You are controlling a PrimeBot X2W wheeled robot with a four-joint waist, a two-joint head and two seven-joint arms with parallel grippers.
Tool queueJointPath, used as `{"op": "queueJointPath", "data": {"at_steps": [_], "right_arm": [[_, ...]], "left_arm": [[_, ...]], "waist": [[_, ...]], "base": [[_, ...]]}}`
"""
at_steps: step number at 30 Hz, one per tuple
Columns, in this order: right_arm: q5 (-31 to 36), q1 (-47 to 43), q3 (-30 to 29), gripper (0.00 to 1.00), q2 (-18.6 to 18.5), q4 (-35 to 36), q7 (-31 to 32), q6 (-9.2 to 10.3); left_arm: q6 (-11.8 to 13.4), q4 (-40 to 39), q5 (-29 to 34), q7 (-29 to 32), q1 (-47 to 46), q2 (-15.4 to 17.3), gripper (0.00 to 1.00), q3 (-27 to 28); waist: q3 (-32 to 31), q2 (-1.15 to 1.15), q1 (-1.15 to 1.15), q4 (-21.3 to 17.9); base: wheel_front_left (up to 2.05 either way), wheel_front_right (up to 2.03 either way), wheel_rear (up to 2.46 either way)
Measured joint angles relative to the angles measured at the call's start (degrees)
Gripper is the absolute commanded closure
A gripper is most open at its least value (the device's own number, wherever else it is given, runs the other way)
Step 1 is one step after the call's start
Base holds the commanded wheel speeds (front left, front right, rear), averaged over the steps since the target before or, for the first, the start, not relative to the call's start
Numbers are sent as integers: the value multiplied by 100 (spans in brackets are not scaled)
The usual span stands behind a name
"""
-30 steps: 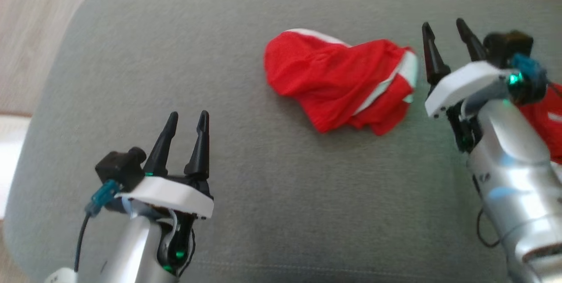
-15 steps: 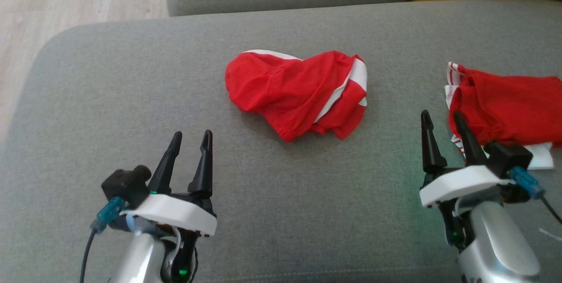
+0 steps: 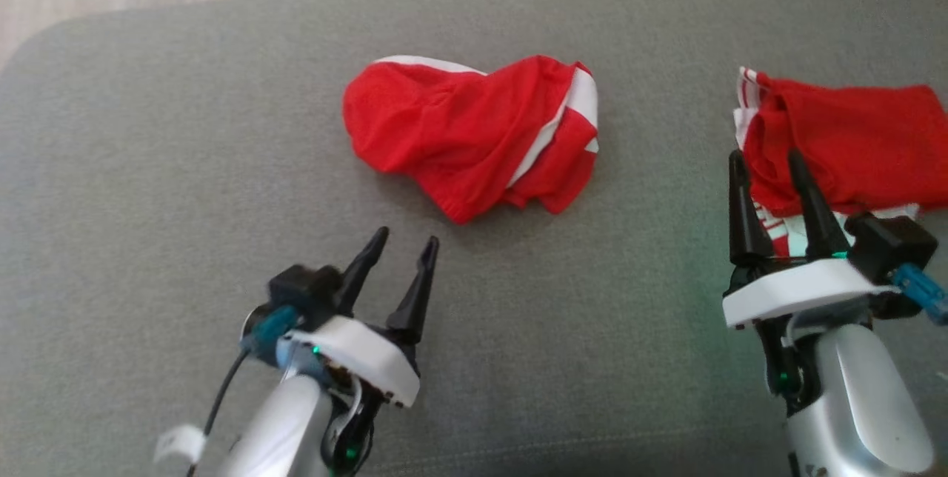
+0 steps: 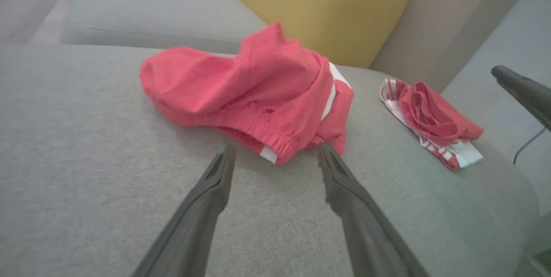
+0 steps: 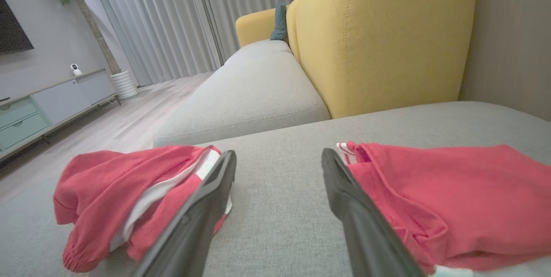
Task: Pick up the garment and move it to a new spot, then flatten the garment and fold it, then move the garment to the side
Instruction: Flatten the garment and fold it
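The crumpled red garment [image 3: 459, 136], trimmed with white bands and an elastic hem, lies bunched in the middle of the grey sofa cushion [image 3: 148, 166]. The left gripper [image 3: 406, 236] hovers just short of it, fingers spread and empty. The right gripper [image 3: 765, 156], likewise spread and empty, sits at the edge of a second red garment [image 3: 852, 136] lying apart to the right

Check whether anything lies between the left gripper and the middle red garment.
Nothing visible does. The open left gripper points at the middle red garment across the grey cushion. The second red garment lies off to the right, by the right gripper.
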State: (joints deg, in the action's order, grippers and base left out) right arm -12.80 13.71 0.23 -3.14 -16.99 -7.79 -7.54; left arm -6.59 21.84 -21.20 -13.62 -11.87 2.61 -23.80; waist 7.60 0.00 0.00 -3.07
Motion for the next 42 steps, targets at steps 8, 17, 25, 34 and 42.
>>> {"op": "queueJointPath", "data": {"at_steps": [8,17,25,34,42], "right_arm": [[-89,-32,73,0,27,187,9,0],[-133,-22,-12,0,30,216,-26,0],[-149,-2,-31,0,32,216,-76,0],[-146,23,-144,0,34,182,-87,0],[-132,20,-202,0,35,77,-129,0]], "left_arm": [[-48,1060,15,353,-772,1,0,-433],[-47,1768,-14,126,-1259,-11,0,-508],[-47,2009,-16,-19,-1520,-16,0,-511],[-53,1817,-116,-60,-1688,-21,100,-564],[-55,989,-113,-67,-1318,31,100,-469]], "waist": [[359,0,0,-346],[580,0,0,-660],[667,0,0,-748],[661,0,0,-705],[390,0,0,-465]], "base": [[0,0,0],[0,0,0],[0,0,0],[0,0,0],[0,0,0]]}}
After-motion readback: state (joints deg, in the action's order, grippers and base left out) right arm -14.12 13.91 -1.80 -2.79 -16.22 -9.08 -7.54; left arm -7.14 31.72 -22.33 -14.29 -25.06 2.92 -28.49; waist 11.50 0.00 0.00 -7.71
